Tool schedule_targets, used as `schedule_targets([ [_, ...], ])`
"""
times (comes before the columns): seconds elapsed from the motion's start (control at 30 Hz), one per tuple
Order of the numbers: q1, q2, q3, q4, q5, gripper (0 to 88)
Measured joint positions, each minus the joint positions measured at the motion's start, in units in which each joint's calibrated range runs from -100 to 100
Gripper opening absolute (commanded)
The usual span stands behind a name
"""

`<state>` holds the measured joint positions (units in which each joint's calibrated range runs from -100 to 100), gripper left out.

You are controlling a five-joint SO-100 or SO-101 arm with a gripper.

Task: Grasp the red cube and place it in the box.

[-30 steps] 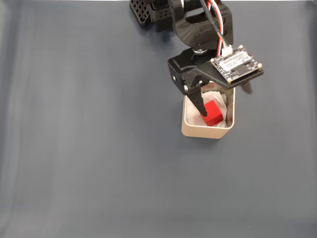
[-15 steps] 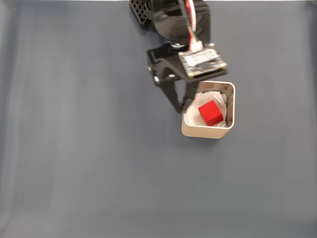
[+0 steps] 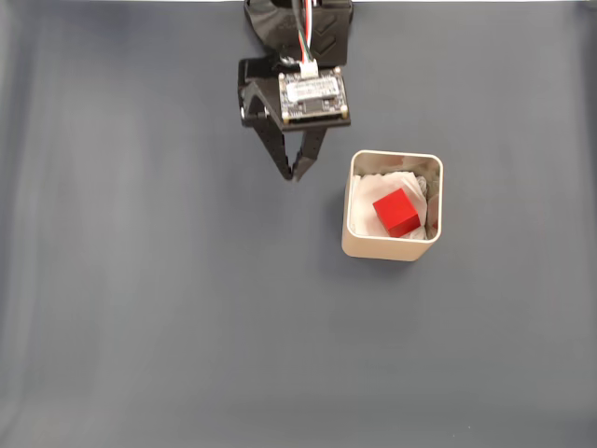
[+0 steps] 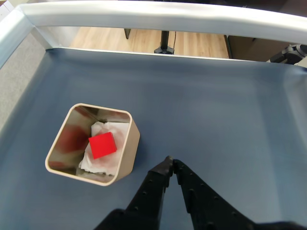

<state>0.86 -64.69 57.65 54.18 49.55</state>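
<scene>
The end effector [image 3: 296, 174] hangs closed and empty, fingertips together

1. In the fixed view, the box [image 3: 393, 245] sits on the table [image 3: 140, 308], right of centre.
2. The red cube [image 3: 395, 212] lies inside the box, on the padding [image 3: 366, 194], seemingly nearer the box's right wall.
3. The gripper [image 3: 297, 175] is left of the box and a little behind it, apart from its wall.
4. In the wrist view, the box [image 4: 128, 148] lies left of the gripper [image 4: 170, 163], with the cube [image 4: 102, 145] inside.
</scene>
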Motion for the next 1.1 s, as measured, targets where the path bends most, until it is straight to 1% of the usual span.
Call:
schedule_targets([
  [0.5,3.53,-14.00,15.12,2.84,-0.73,0.1],
  [1.1,3.91,-26.13,32.97,3.98,-2.64,0.1],
])
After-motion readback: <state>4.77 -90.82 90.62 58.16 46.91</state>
